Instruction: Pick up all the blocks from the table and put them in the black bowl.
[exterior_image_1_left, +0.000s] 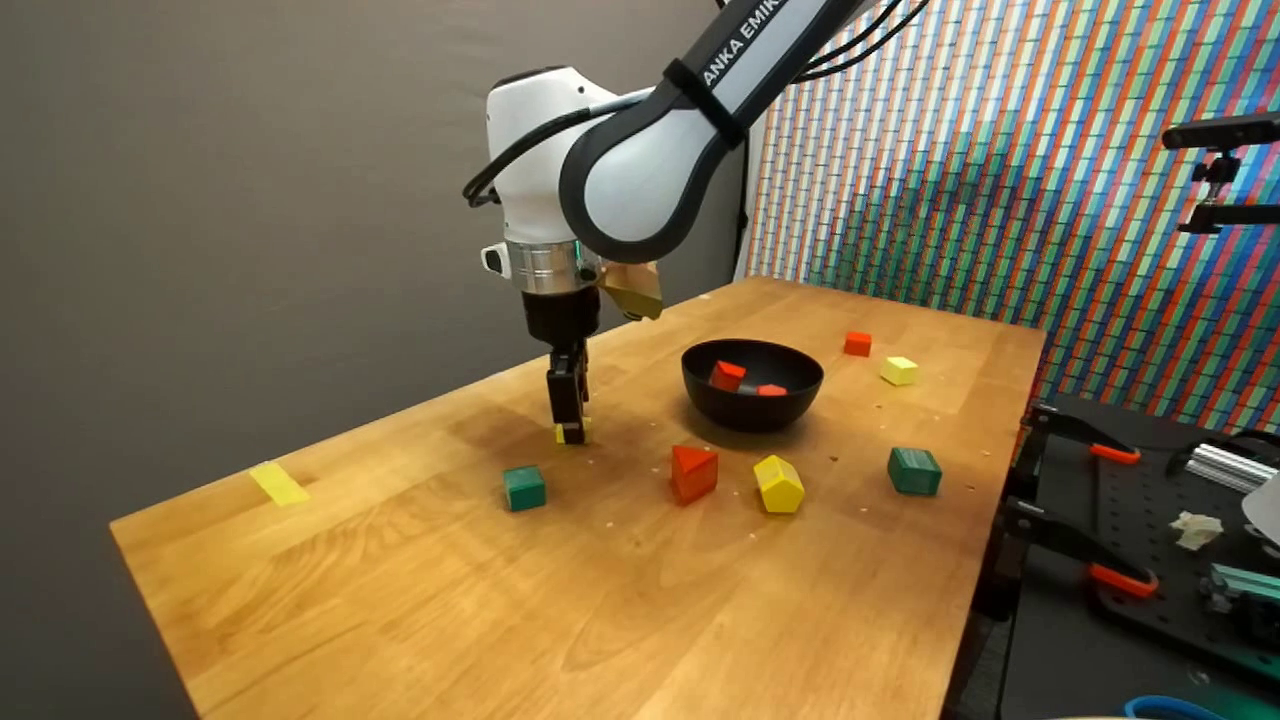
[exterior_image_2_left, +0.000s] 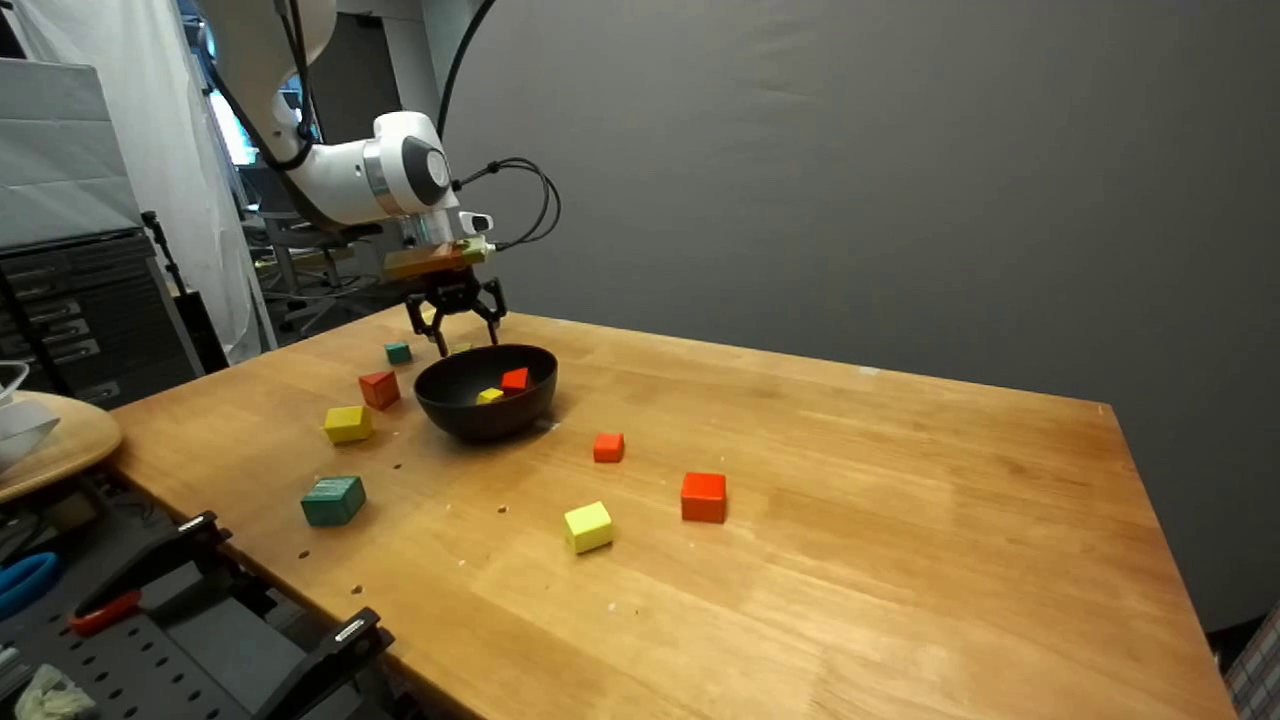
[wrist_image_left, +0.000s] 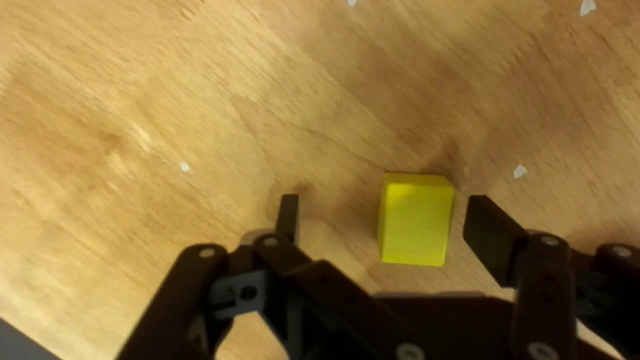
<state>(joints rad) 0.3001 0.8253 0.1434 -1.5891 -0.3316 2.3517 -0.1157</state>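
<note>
Look at the lettering (exterior_image_1_left: 745, 38) in an exterior view: "ANKA EMIK", climbing the white arm (exterior_image_1_left: 635, 190) just above a black strap (exterior_image_1_left: 706, 104) and running out of frame! Down on the wooden table (exterior_image_1_left: 560, 630), the black bowl (exterior_image_1_left: 752, 408) carries red pieces (exterior_image_1_left: 727, 376); nearer the camera a red block (exterior_image_1_left: 695, 475) shows its triangular face, with a five-sided yellow block (exterior_image_1_left: 779, 486) near it and green blocks (exterior_image_1_left: 914, 471) farther out on either side.

Across in an exterior view, the gripper (exterior_image_2_left: 467, 345) points down just beyond the bowl, its jaws well parted. A yellow piece (exterior_image_2_left: 490, 396) shows in the bowl too, and red cubes (exterior_image_2_left: 703, 498) sit out in the foreground.

And the wrist view, close in: fingers (wrist_image_left: 287, 215) spread, released, and the small yellow block (wrist_image_left: 416, 220) is right there on the table between them, wood showing to both sides, closer to the finger at the picture's right. Its long axis? Top to bottom of the picture, leaning only slightly, crosswise to the line from fingertip to fingertip, a narrow end facing up the picture.
</note>
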